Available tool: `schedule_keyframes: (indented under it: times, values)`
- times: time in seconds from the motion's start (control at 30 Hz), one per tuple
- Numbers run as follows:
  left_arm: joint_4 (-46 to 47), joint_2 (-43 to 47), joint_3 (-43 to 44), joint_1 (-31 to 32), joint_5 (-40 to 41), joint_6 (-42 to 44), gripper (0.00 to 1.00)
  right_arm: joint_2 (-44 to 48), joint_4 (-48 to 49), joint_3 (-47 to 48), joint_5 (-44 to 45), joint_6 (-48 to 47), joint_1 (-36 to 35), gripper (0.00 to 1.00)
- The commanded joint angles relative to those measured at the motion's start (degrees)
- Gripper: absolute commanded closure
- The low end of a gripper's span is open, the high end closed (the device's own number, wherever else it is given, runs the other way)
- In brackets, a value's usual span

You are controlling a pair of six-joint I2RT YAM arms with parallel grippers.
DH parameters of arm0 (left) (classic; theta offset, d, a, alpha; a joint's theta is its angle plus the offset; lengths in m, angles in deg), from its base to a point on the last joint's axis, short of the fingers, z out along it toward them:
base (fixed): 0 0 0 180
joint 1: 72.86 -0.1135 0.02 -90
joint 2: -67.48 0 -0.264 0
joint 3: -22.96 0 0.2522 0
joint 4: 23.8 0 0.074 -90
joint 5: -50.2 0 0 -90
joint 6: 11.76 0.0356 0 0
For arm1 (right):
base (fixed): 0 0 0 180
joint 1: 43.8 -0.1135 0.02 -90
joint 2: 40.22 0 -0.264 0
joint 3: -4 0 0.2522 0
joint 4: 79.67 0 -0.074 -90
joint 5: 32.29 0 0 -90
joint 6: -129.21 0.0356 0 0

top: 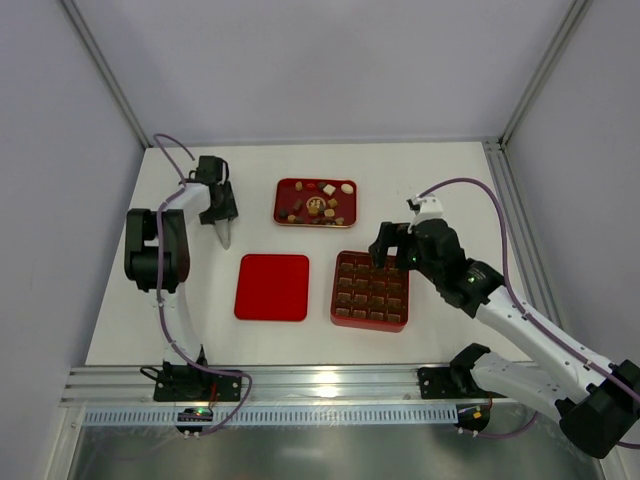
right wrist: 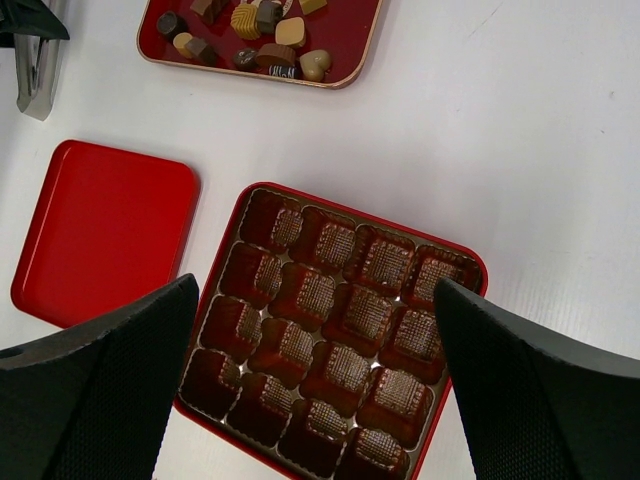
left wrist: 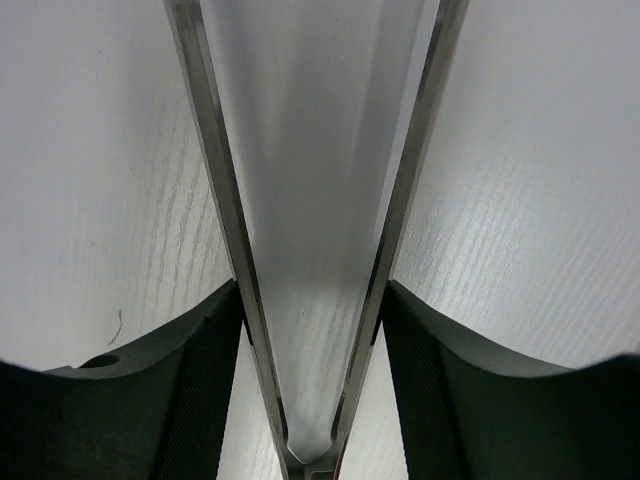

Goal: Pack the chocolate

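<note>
The chocolate [top: 318,203] lies as several small brown, tan and cream pieces in a small red tray [top: 279,200] at the back; it shows again in the right wrist view as chocolate [right wrist: 255,35]. My left gripper [top: 218,205] stands left of that tray, closing on metal tongs [left wrist: 310,200] whose two arms run between its pads; the tongs [top: 224,236] point toward the near edge. My right gripper [right wrist: 315,290] hangs open above the red gridded box [right wrist: 330,330], whose cells are all empty. In the top view the right gripper [top: 386,246] sits over the box's [top: 370,323] far right corner.
The flat red lid [top: 272,287] lies left of the box, also seen as the lid [right wrist: 100,230] in the right wrist view. The tray [right wrist: 345,30] lies beyond the box. White walls enclose the table at the back and both sides.
</note>
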Motion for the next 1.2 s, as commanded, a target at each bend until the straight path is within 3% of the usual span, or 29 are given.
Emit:
schedule_keyframes:
  times: [0.0, 0.37, 0.83, 1.17]
  values:
    - [-2.10, 0.07, 1.72, 0.03, 1.49, 0.55, 0.45, 1.37, 2.30, 0.16, 0.58, 0.71, -0.24, 0.00]
    - [-7.46, 7.63, 5.23, 1.34, 3.60, -0.50, 0.58, 0.94, 2.03, 0.51, 1.37, 0.53, -0.16, 0.00]
    - [-15.98, 17.82, 6.46, 4.86, 7.03, -2.26, 0.58, 0.85, 1.86, 1.12, 2.16, 0.35, -0.16, 0.00]
    - [-23.80, 24.68, 10.42, 9.60, 4.49, -2.09, 0.59, 0.93, 0.63, 2.62, 3.12, 0.00, -0.16, 0.00]
